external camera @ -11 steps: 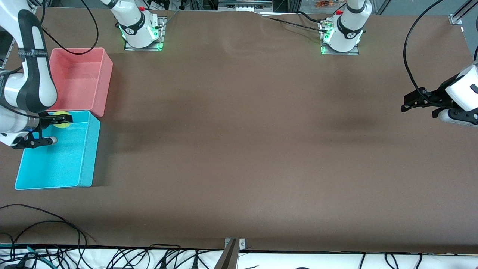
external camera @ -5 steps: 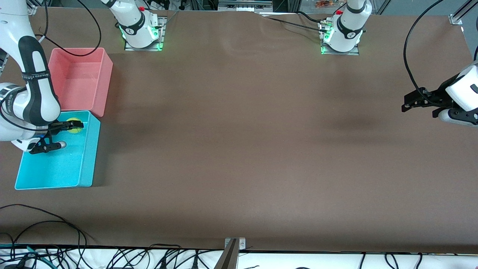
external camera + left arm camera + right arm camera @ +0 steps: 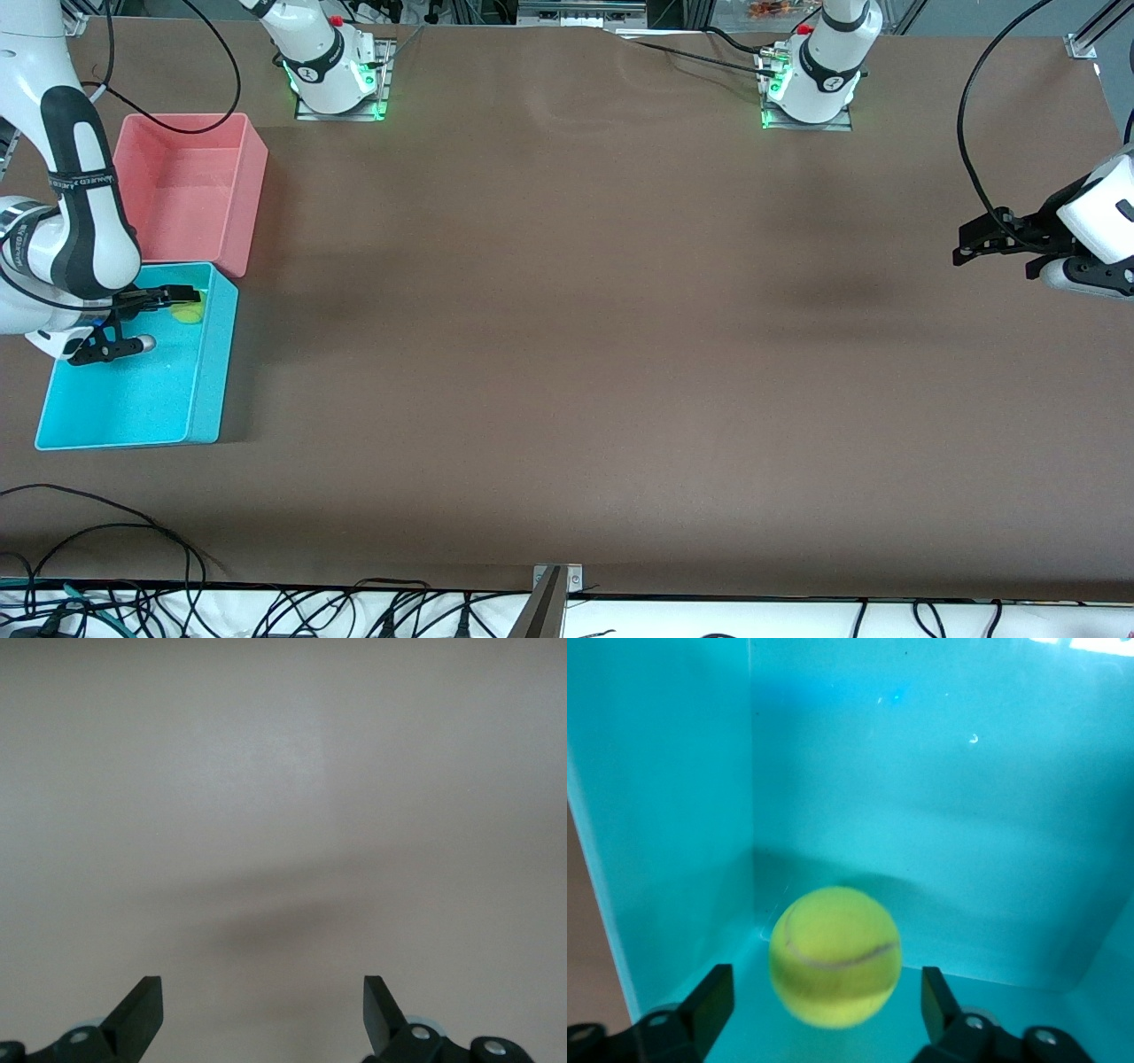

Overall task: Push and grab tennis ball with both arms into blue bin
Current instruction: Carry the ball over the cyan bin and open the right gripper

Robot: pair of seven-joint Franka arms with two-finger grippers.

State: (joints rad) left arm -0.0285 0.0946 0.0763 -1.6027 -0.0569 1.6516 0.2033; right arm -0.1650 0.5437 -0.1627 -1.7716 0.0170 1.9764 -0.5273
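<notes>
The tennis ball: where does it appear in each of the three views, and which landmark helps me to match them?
Front view: the tennis ball lies in the blue bin, in the corner nearest the pink bin, by the open right gripper.
Left wrist view: not in it; only bare table.
Right wrist view: the ball shows between the open fingers.
Shared landmark: the blue bin's walls.

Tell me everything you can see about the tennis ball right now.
The tennis ball is a small, fuzzy yellow-green sphere with a pale curved seam across it. It is inside the blue bin, in the corner nearest the pink bin, and looks slightly blurred in the right wrist view. The right gripper is over the bin with its fingers spread wide either side of the ball, not touching it. Whether the ball rests on the bin floor cannot be told.
</notes>
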